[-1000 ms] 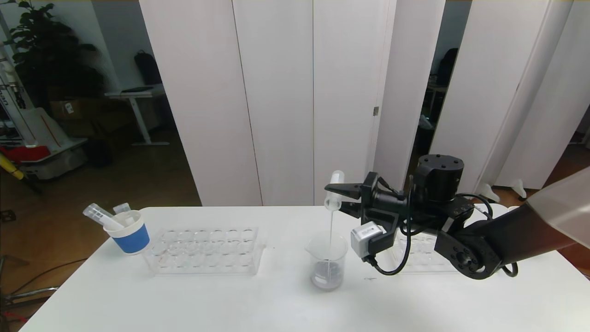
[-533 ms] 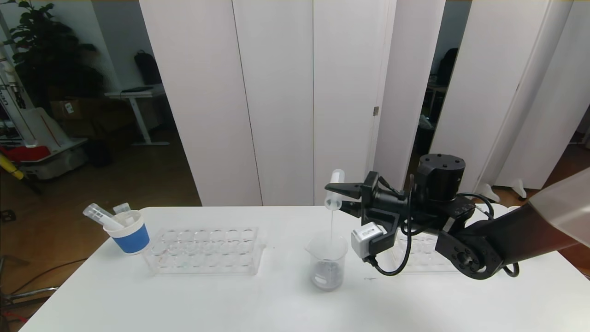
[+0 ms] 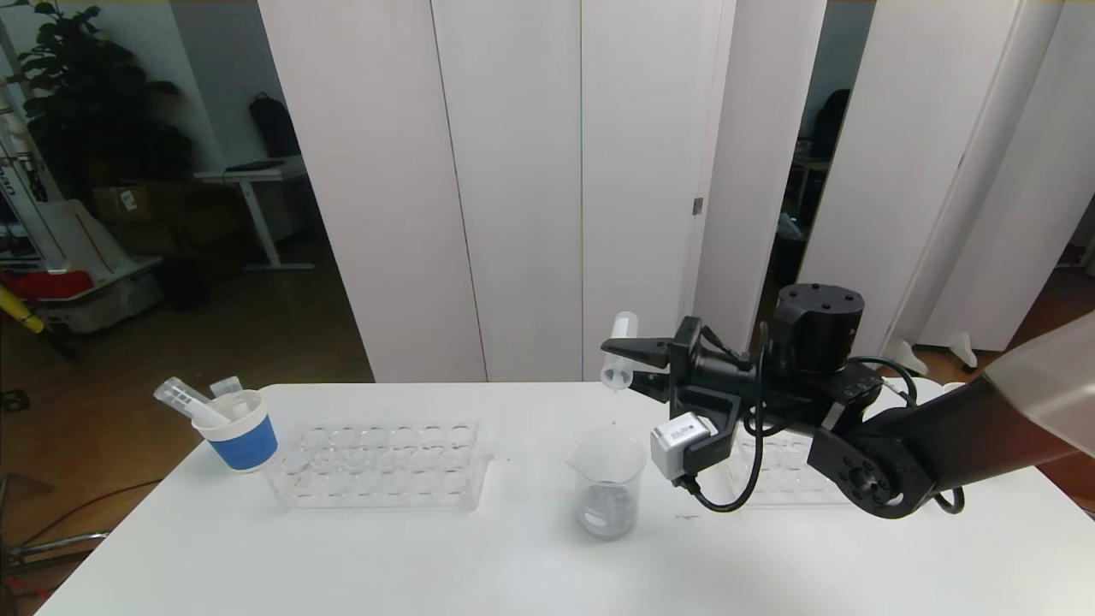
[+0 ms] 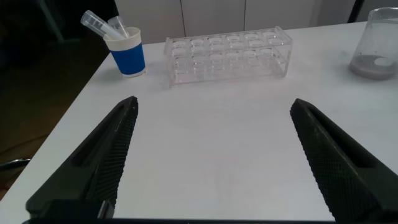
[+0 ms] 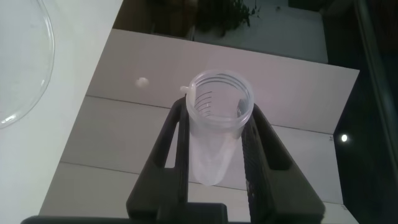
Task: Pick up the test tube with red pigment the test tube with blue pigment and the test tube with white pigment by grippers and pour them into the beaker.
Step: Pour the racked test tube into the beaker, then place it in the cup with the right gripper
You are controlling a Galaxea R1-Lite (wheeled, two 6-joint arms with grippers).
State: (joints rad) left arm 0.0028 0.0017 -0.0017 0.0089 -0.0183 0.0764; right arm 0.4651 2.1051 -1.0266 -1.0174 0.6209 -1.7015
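Our right claw (image 3: pixel 623 364) is clamped on the white tube (image 3: pixel 619 351), holding it upended above the beaker (image 3: pixel 607 486) with its mouth pointing down. From the right wrist view the tube (image 5: pixel 217 127) looks nearly empty, only a pale film left on its wall, and one drop hangs in the air beside its rim. In the head view just a drip or two falls below the mouth, and grey-white liquid sits in the bottom of the beaker on the table (image 3: pixel 530 565).

We judge the white pour to be at its end. The next move calls for tipping the tube back upright, carrying it clear of the beaker and setting it down, most likely in the cup (image 3: pixel 239 435) at the table's left, where two spent tubes (image 3: pixel 195 400) already lean. We should lift away slowly so the last drops land in the beaker and not on the table.

Left of the beaker stands a clear rack (image 3: pixel 382 464), its holes apparently empty; a second rack lies partly hidden behind our right arm. Our left claw (image 4: pixel 211 162) waits low over the near table, fingers wide apart, holding nothing.
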